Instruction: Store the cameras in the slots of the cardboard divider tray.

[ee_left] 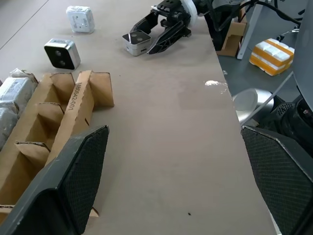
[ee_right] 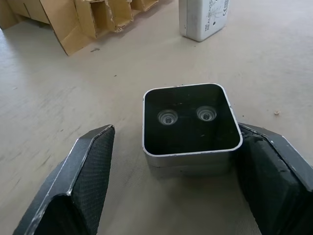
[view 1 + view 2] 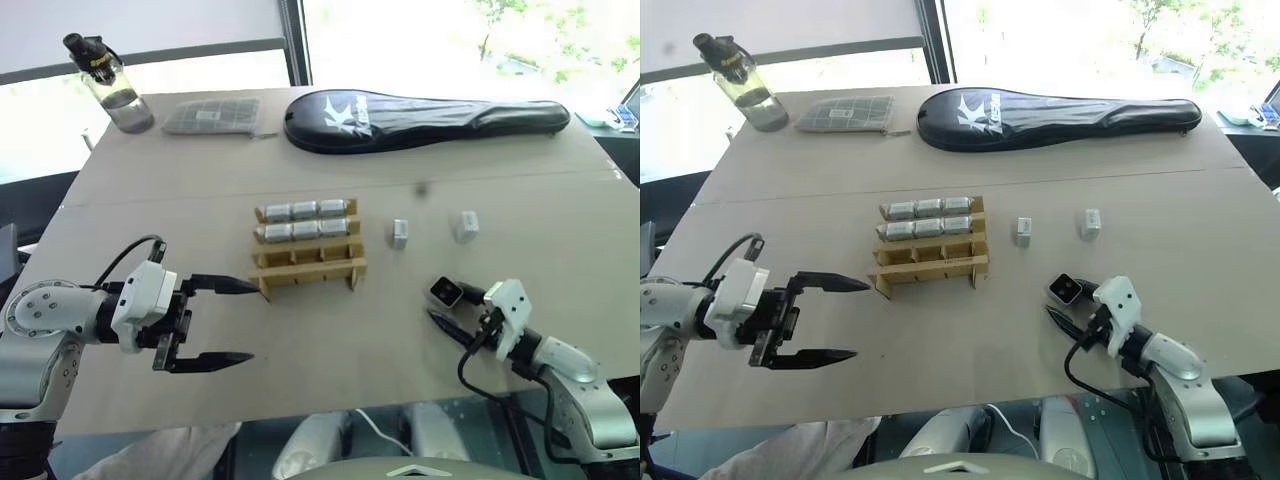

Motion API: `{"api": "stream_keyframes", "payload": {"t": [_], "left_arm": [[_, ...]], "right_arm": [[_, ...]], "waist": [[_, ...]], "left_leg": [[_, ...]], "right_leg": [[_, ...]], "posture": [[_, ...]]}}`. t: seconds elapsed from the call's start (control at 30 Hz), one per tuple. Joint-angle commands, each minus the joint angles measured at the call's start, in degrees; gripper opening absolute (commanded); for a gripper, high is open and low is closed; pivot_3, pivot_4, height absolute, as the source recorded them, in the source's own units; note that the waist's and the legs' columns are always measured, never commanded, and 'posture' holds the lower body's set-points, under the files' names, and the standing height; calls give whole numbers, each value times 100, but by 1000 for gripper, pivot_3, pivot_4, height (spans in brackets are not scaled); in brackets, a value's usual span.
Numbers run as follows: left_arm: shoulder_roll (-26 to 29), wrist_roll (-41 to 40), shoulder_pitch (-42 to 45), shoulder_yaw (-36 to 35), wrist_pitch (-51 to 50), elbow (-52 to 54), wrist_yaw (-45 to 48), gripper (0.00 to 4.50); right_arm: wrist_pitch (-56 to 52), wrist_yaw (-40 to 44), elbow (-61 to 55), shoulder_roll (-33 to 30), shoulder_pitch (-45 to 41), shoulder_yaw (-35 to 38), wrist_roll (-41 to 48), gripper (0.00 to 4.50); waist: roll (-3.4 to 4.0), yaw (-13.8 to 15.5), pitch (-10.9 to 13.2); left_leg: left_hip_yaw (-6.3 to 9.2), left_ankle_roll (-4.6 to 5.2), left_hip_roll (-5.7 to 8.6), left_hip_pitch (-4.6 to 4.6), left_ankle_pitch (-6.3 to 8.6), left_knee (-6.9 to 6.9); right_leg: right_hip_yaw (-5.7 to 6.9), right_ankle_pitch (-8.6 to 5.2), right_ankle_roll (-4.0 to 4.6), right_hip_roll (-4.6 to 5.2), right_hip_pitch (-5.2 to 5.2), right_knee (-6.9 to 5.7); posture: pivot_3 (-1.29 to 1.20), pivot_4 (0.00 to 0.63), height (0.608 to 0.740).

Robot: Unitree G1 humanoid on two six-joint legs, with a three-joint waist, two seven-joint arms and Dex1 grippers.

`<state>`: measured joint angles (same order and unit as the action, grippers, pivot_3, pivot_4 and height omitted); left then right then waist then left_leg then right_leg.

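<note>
The cardboard divider tray (image 3: 310, 270) stands mid-table; its two far rows hold three silver cameras (image 3: 305, 209) each and its near row stands empty. Two loose cameras (image 3: 400, 233) (image 3: 465, 226) lie to its right. Another camera (image 2: 190, 122), black lens face up, lies on the table between the fingers of my right gripper (image 3: 450, 306), which is open: one finger touches its side and the other stands apart. My left gripper (image 3: 215, 320) hangs wide open just left of the tray's near corner (image 1: 73, 103), with nothing between its fingers.
A water bottle (image 3: 110, 85), a flat grey gridded pad (image 3: 212, 115) and a long black racket bag (image 3: 420, 118) lie along the table's far side. The table's front edge runs just under both grippers.
</note>
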<state>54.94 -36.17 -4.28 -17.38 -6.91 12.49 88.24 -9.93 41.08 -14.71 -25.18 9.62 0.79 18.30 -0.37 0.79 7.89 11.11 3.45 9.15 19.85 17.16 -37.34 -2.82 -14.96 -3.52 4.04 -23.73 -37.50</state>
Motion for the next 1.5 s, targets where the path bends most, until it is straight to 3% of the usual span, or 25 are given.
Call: {"api": "stream_keyframes", "payload": {"t": [0.03,0.1,0.13,0.33,0.57,0.7,0.83,0.97,1.1,1.5], "left_arm": [[10,-144,57,-134,-38,42,9,4500],[9,-152,57,-148,-56,42,9,4500],[7,-141,48,-153,-45,31,17,4500],[-102,-171,124,-136,-326,7,-336,4500],[-562,-437,936,79,-1281,104,-1515,4500],[-810,-456,1461,295,-1687,-34,-2073,4500],[-946,-866,1919,434,-2411,-49,-2295,4500],[-888,-792,2078,556,-2653,-107,-2296,4500],[-854,-881,2194,491,-2817,-232,-2226,4500],[-734,-954,2236,521,-3044,-350,-1855,4500]], "right_arm": [[46,-128,-21,56,-75,57,-2,2907],[85,-168,2,50,-100,64,-48,2012],[89,-177,9,62,-115,71,-32,1920],[872,25,-98,-298,-276,-262,-757,1924],[2200,404,42,-802,-1485,-1123,-1978,1924],[3179,482,697,-582,-2939,-1778,-2680,1924],[4567,-232,1774,-98,-4169,-2263,-3688,1924],[5247,-988,2483,273,-4808,-2437,-4371,1924],[5826,-1438,2868,393,-5097,-2584,-4770,1924],[6162,-1790,2980,584,-5315,-2737,-5045,1924]], "waist": [[0,0,0],[1,-3,0],[1,-3,1],[2,-3,2],[-4,-23,3],[-13,-56,8],[-30,-128,11],[-32,-170,10],[-32,-215,11],[-32,-334,10]], "left_leg": [[0,0,0,0,0,0],[0,0,0,0,0,0],[0,0,0,-1,0,0],[-1,0,1,0,0,0],[0,-2,0,-2,-1,-9],[0,-2,0,0,-1,-9],[8,-7,-1,1,-3,-14],[8,-11,1,2,0,-11],[5,-11,4,2,0,-10],[4,-16,-4,1,0,-21]], "right_leg": [[0,0,0,0,0,-1],[-1,0,0,0,-1,-1],[0,0,0,0,0,-1],[-2,0,0,0,-1,0],[2,0,0,-1,-2,-13],[2,0,0,-1,-4,-7],[12,1,0,-2,-6,-16],[59,0,1,5,-17,-12],[123,1,3,8,-22,-7],[121,10,19,5,-29,-29]], "posture": [[0,150,740],[0,150,740],[0,150,740],[0,150,740],[0,150,740],[0,150,740],[0,150,740],[0,150,740],[0,150,740],[0,150,740]]}}
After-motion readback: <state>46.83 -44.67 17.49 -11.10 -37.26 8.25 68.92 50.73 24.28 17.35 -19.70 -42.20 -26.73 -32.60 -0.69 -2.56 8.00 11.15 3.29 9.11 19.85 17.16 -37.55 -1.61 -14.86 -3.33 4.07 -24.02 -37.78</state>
